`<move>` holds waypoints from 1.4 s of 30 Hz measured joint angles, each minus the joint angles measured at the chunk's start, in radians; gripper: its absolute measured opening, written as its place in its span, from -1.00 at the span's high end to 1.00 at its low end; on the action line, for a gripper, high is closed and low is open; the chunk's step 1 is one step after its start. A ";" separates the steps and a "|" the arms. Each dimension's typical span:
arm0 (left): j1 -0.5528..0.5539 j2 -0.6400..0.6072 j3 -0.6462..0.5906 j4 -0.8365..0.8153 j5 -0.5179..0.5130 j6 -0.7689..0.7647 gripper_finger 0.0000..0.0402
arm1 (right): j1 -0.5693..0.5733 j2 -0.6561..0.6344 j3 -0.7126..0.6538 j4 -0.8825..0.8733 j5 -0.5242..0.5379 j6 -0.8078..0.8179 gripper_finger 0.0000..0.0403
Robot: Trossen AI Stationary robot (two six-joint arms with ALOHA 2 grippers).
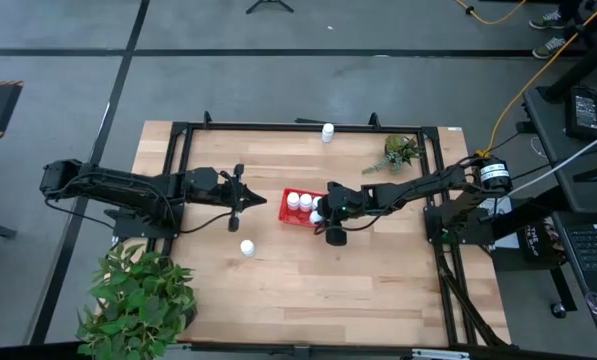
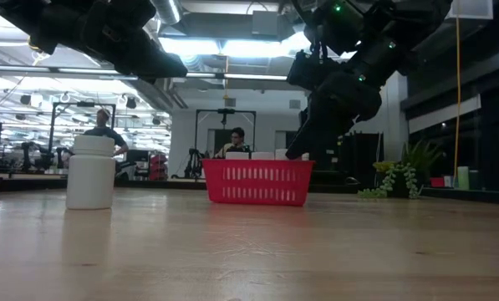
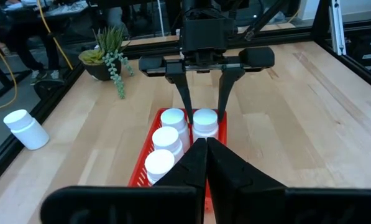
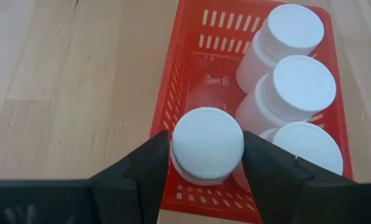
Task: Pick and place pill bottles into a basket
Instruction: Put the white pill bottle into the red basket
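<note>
Red basket (image 1: 300, 208) mid-desk, three pill bottles (image 4: 295, 84) standing along one wall. Right hand (image 4: 207, 155) over basket's open side, clenched on fourth bottle (image 4: 208, 146) by cap. Best move: lower straight until base nears mesh floor, clear of neighbours, then release. Left hand (image 1: 255, 200) pinched shut, empty, beside basket. Two bottles remain: front bottle (image 1: 247, 247) near left arm, far bottle (image 1: 327, 132) at desk's edge.

desk (image 1: 378, 290): pale wood planks, smooth, visible grain, slight sheen
basket (image 4: 191, 68): bright red plastic, slotted walls, faintly glossy
pill bottles (image 4: 300, 84): white plastic, smooth, matt caps
fingers (image 4: 145, 165): dark, matt, smooth
desk frame (image 1: 308, 126): black metal
</note>
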 joint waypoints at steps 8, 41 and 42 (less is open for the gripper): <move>0.000 0.000 0.000 0.000 0.000 0.000 0.96 | 0.000 -0.032 0.000 -0.006 0.000 -0.005 0.02; 0.000 0.000 0.000 0.004 0.000 0.068 0.85 | 0.000 -0.367 -0.059 -0.030 0.064 -0.107 0.95; 0.000 0.000 0.000 0.004 0.000 0.085 0.80 | 0.000 -0.367 -0.084 0.003 0.064 -0.109 0.97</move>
